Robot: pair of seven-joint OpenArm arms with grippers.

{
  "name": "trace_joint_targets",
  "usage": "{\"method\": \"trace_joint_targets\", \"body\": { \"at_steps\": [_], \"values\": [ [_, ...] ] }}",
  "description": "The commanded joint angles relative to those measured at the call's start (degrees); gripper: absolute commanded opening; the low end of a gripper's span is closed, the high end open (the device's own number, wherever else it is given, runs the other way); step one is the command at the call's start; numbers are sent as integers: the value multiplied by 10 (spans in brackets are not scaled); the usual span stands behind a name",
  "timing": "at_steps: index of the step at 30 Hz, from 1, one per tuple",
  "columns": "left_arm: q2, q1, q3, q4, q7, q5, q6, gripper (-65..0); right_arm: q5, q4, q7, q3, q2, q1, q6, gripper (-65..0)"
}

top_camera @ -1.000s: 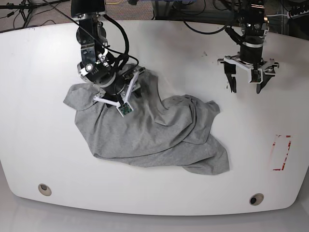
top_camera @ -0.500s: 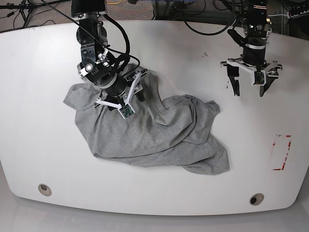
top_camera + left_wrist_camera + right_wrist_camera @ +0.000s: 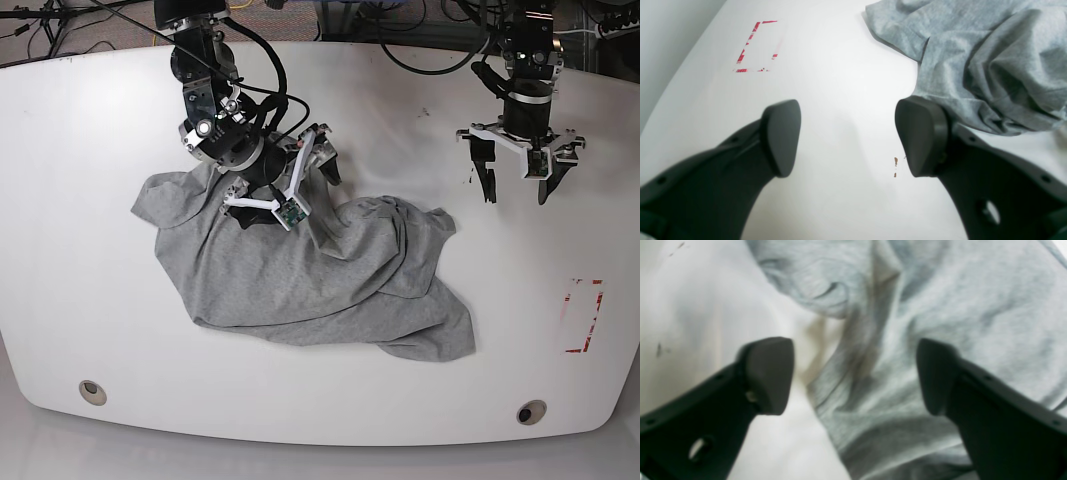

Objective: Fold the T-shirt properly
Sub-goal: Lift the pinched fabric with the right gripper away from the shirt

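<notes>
The grey T-shirt (image 3: 320, 280) lies crumpled and bunched in the middle of the white table (image 3: 80, 280), with no lettering showing. My right gripper (image 3: 283, 188) hangs over the shirt's upper left part. In the right wrist view it (image 3: 853, 376) stands open, with wrinkled cloth (image 3: 940, 306) below the gap and nothing pinched. My left gripper (image 3: 516, 192) is at the far right of the table, apart from the shirt. It (image 3: 851, 136) is open over bare table, with the shirt's edge (image 3: 990, 60) just beyond its right finger (image 3: 922, 136).
A red tape outline (image 3: 585, 315) marks the table near its right edge and also shows in the left wrist view (image 3: 755, 46). Two round holes (image 3: 92, 391) (image 3: 531, 411) sit near the front edge. Cables and stands crowd the floor behind the table.
My right gripper has opened wider and shifted right along the shirt's top. The raised fold there has not changed. The left arm has barely moved.
</notes>
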Motion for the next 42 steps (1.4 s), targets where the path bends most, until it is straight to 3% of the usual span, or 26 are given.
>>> {"method": "trace_joint_targets", "body": {
  "at_steps": [1, 6, 16, 30, 32, 35, 40, 42],
  "values": [
    [-4, 0, -3, 13, -13, 1, 3, -203, 3, 10, 34, -25, 25, 2, -2, -101],
    [-4, -1, -3, 13, -13, 1, 3, -203, -12, 2, 54, -63, 50, -2, -4, -119],
    [-5, -1, -3, 12, -13, 1, 3, -203, -131, -53, 114, -89, 49, -12, -9, -116],
    [-5, -1, -3, 12, -13, 1, 3, -203, -135, -120, 172, -81, 53, -20, -9, -128],
    [-5, -1, -3, 12, -13, 1, 3, -203, -134, -126, 182, -70, 52, -23, -6, -162],
    [-5, -1, -3, 12, -13, 2, 3, -203, -134, -133, 194, -59, 49, -23, -6, -295],
    [-5, -1, -3, 12, -13, 2, 3, -203, -134, -155, 202, -55, 49, -18, -9, -585],
    [-5, -1, -3, 11, -13, 2, 3, -203, -134, -163, 202, -55, 49, -17, -9, -650]
  ]
}}
